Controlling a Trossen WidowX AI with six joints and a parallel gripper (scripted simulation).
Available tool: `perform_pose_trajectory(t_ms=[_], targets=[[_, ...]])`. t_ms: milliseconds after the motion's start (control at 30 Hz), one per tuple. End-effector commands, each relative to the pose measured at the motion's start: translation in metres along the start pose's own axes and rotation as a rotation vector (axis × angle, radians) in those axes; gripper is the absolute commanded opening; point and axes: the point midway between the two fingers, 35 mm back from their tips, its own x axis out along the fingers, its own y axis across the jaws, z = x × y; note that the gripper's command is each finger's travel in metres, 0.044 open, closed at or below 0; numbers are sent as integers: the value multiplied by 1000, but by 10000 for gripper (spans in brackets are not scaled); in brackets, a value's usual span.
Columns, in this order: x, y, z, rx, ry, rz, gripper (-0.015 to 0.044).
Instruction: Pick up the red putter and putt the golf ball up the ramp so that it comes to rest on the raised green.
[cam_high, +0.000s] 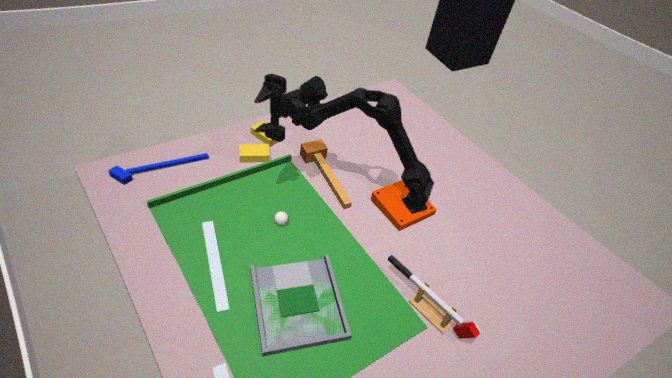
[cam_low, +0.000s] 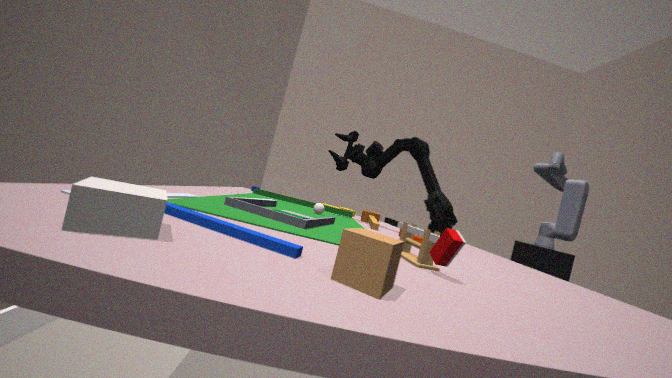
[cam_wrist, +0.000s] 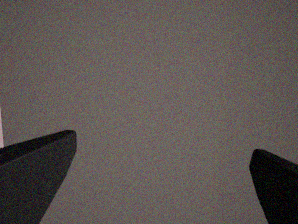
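Putter: the red-headed putter with a white shaft and black grip (cam_high: 434, 297) lies at the lower right of the top view, propped across a small tan wooden stand (cam_high: 433, 309), red head toward the frame's lower edge; the stand likely lifts the shaft off the mat so fingers can close under it.
Ball: the white golf ball (cam_high: 281, 218) sits on the flat green felt mat (cam_high: 240, 210), centre of the frame, apart from the grey ramp.
Ramp and green: the grey-walled ramp (cam_high: 300, 305) with its small raised green square (cam_high: 298, 301) lies below the ball in the top view, open end facing the ball, so a straight roll looks possible.
Gripper: the black parallel-jaw gripper (cam_low: 342, 148) hangs high in the upper centre, fingers spread nearly full, holding nothing; the wrist view shows only bare grey between the two tips.
Arm: it reaches away from the putter, so the pick-up is not yet begun.
Bystanders: blue putter (cam_high: 156, 166), wooden mallet (cam_high: 325, 171), yellow blocks (cam_high: 254, 152) lie along the mat's upper side.
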Motion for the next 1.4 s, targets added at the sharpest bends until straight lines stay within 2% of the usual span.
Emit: perform_pose_trajectory(t_ms=[0,100,400,500,667,833,1067,1367], targets=[[1,0,0,3,0,0,426],[19,2,7,55,-6,-5,440],[117,35,61,348,-1,50,440],[145,56,88,436,15,107,440],[169,81,121,520,35,196,440],[194,127,185,623,69,398,440],[186,190,288,671,112,753,440],[108,241,401,560,135,1236,440]])
